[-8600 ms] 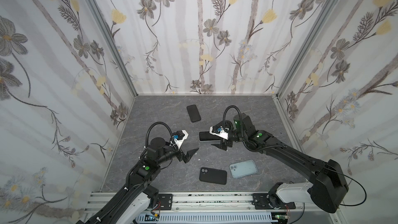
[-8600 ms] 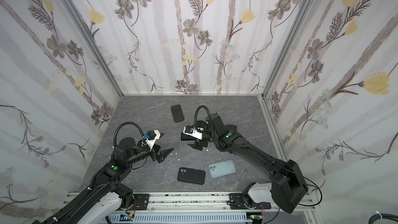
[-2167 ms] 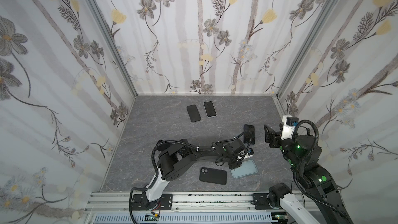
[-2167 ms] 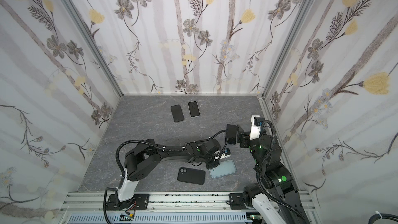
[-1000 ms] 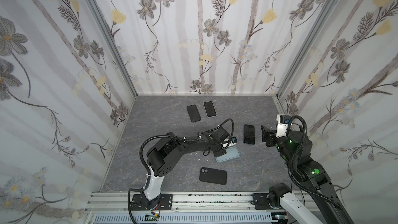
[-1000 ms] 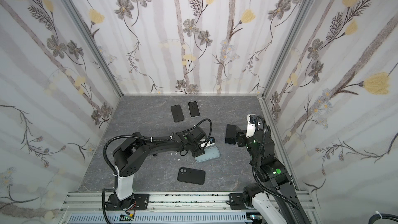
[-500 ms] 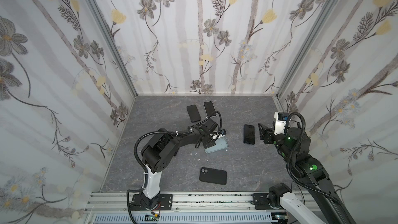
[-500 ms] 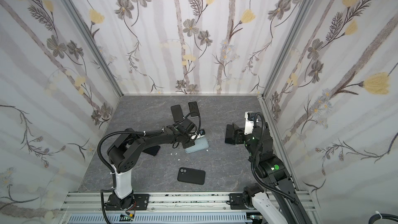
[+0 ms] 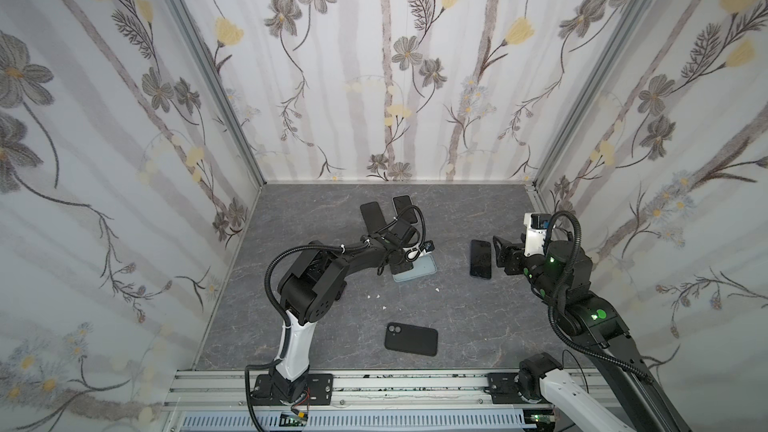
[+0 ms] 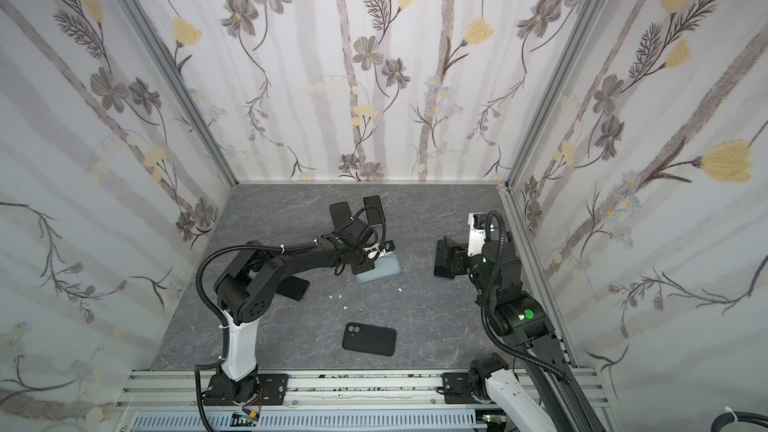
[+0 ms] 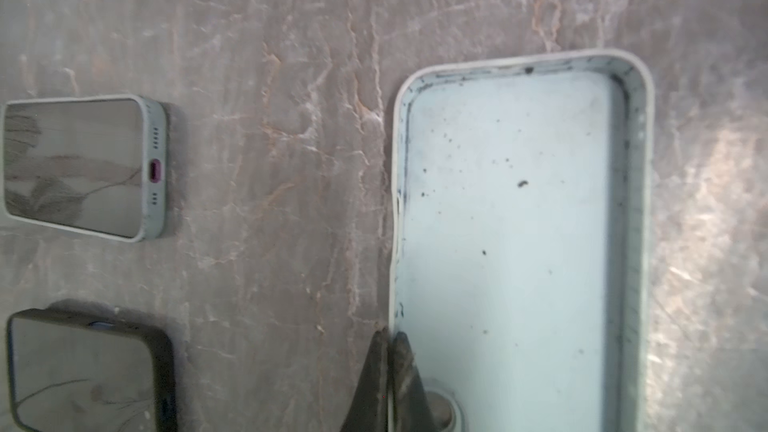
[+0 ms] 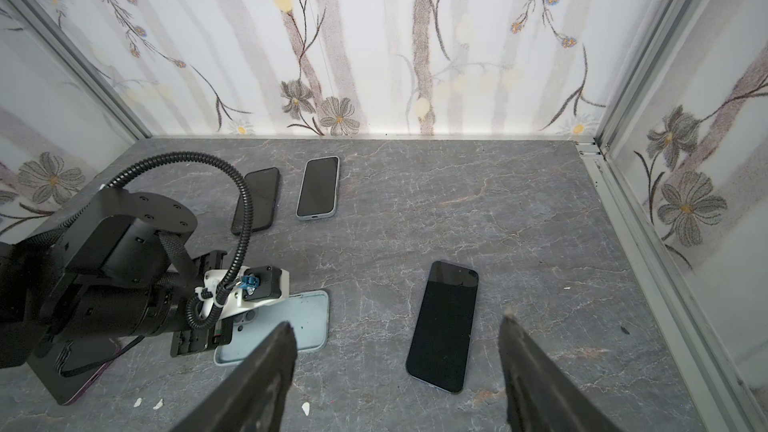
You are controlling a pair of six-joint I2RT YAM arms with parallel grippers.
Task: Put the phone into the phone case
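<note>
Pincer left [image 11: 388,338]: clenched on phone case [image 11: 511,222] rim | pincer right [image 12: 397,322]: released, beside phone [image 12: 446,322]

Black arms [image 9: 320,272], white lower links [image 9: 297,338], corrugated cables [image 12: 248,209]

Black left arm [image 9: 357,253] stretched low, left tool [image 11: 388,340] pinched on the rim of a pale blue silicone phone case [image 11: 511,222]; right tool [image 12: 395,321] hung, jaws wide apart.

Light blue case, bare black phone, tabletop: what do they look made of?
Light blue case: probably soft silicone or TPU; matte, thin wavy rim, scuffed interior.
Bare black phone: smooth, glossy dark front, likely glass.
Tabletop: grey veined stone look, possibly printed laminate; slight sheen.
</note>
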